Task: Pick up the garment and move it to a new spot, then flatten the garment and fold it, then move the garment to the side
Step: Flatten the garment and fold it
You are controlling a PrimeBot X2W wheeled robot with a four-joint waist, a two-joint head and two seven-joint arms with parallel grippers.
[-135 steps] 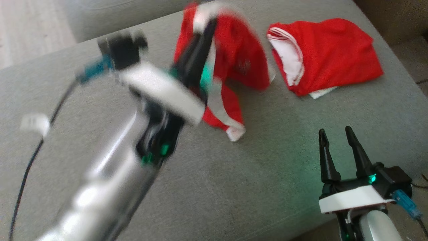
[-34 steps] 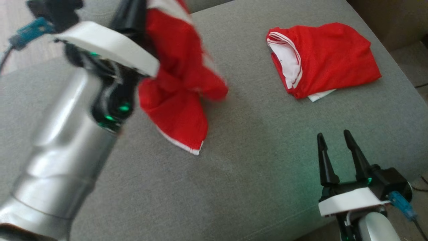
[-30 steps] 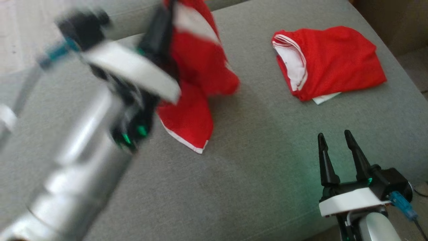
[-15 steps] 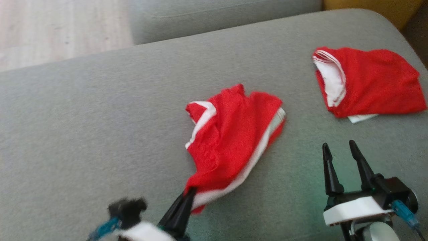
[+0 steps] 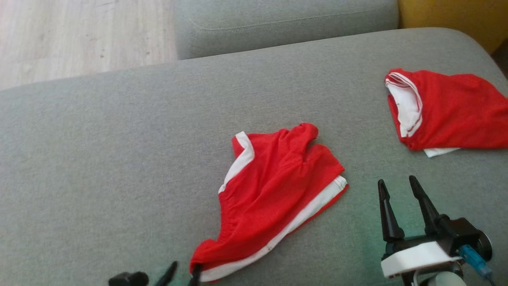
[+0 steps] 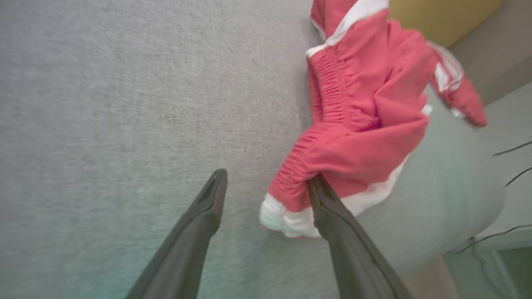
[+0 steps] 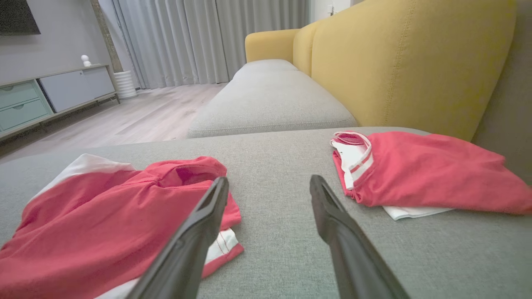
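The red shorts [image 5: 274, 194] with white side stripes lie crumpled and unfolded near the middle of the grey seat cushion [image 5: 119, 159], their elastic waistband toward the cushion's near edge and the legs pointing to its far side. At the cushion's near edge, the left end effector [image 6: 268, 176] sits low with its fingers apart. One fingertip touches the waistband corner and the other rests on bare fabric beside it, so nothing is clamped. Over the cushion's near right part, the right end effector [image 5: 397, 180] hovers with its fingers spread and empty, clear of the shorts. A second red and white garment [image 5: 456, 115] lies folded at the cushion's far right corner. A yellow sofa back [image 7: 415, 62] rises beyond that corner.
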